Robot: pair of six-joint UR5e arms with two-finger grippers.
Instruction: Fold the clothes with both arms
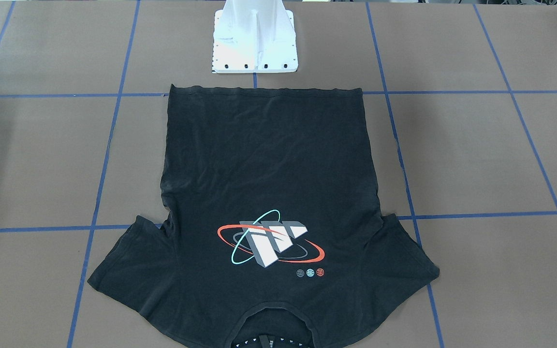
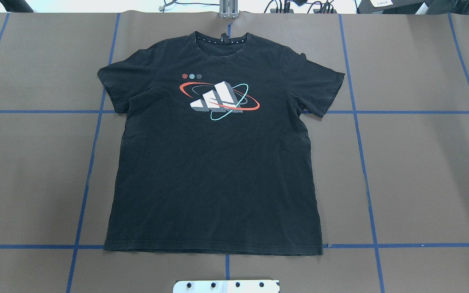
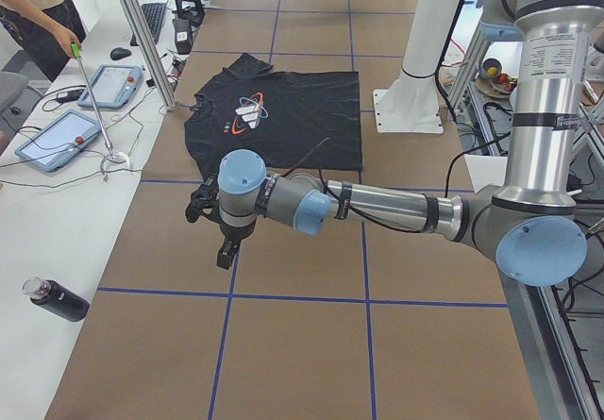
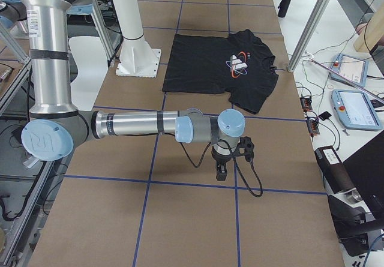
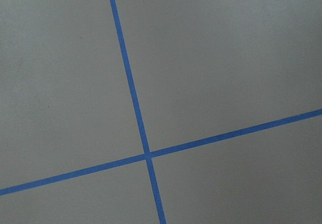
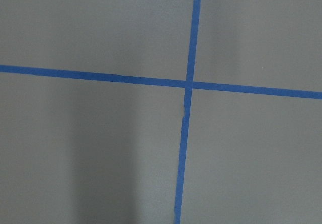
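We see a black T-shirt [image 2: 218, 175] spread flat and print-up in the middle of the bench [image 2: 421, 175], hem nearest the white pedestal [image 1: 254, 43], collar at the far side, left end effector [image 3: 225, 253] and right end effector [image 4: 222, 170] hanging over blue tape lines [image 5: 133, 98] at opposite ends, well apart from the shirt, we cannot tell whether either is wide or narrow

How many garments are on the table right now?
1: the black T-shirt lies spread flat, print up, on the table before the white pedestal. Another beneath it would be hidden.
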